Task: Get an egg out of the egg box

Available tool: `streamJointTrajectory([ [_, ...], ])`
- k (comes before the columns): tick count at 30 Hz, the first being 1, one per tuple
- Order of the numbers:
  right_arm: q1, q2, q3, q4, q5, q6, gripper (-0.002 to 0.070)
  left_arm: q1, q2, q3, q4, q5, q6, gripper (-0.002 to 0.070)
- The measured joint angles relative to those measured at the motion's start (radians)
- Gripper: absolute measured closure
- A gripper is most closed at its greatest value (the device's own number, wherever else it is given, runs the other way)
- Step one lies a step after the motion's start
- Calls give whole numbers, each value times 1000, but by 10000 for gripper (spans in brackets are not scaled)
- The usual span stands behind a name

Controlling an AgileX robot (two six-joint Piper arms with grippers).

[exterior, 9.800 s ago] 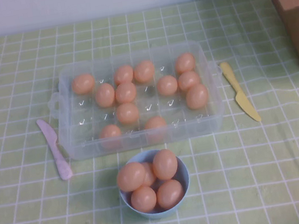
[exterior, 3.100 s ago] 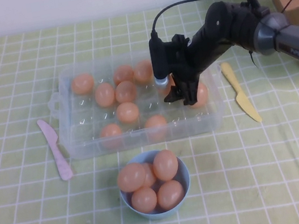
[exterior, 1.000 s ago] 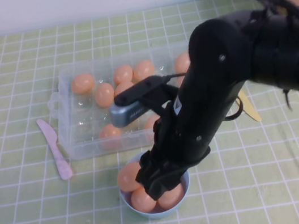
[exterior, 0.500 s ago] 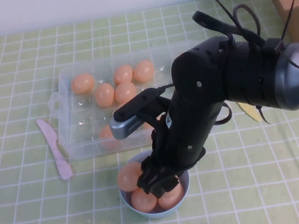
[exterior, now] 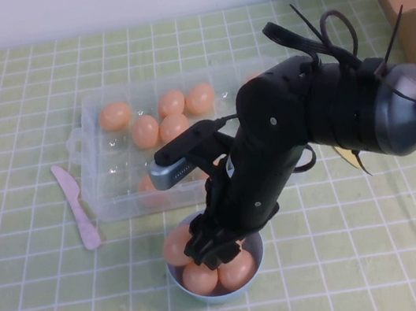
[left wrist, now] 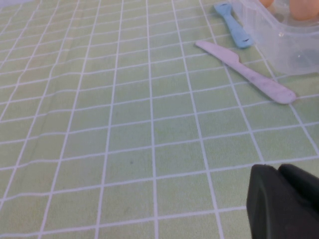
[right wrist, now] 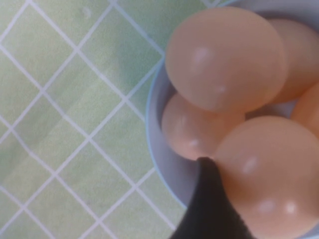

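Note:
The clear egg box (exterior: 111, 197) stands mid-table with several orange-tan eggs (exterior: 173, 126) in its cells; its corner also shows in the left wrist view (left wrist: 294, 50). My right gripper (exterior: 214, 249) hangs low over the light-blue bowl (exterior: 175, 275), which holds other eggs. In the right wrist view one dark finger (right wrist: 209, 199) touches an egg (right wrist: 271, 189) in the bowl, among the other eggs there. My left gripper (left wrist: 286, 201) is shut and empty, low over the cloth beside the box, out of the high view.
A pink plastic knife (exterior: 77, 208) lies left of the box, also in the left wrist view (left wrist: 244, 72), with the egg box's side handle beyond it. A yellow knife (exterior: 349, 156) peeks out behind my right arm. A cardboard box (exterior: 410, 2) stands at the back right.
My right arm came in, passed over the box's right side, then swung to the bowl and has sunk a little lower over it.

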Motion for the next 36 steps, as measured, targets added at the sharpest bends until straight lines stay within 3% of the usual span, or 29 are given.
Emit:
streamJointTrajectory([
  [15, 0, -2, 0, -2, -1, 0, 204, 0, 0, 0, 0, 0, 0, 679],
  [25, 0, -161, 0, -25, 129, 29, 211, 0, 0, 0, 0, 0, 0, 680],
  [28, 0, -240, 21, -39, 188, 76, 282, 0, 0, 0, 0, 0, 0, 680],
  [36, 0, -532, 247, -39, 218, 96, 630, 0, 0, 0, 0, 0, 0, 679],
])
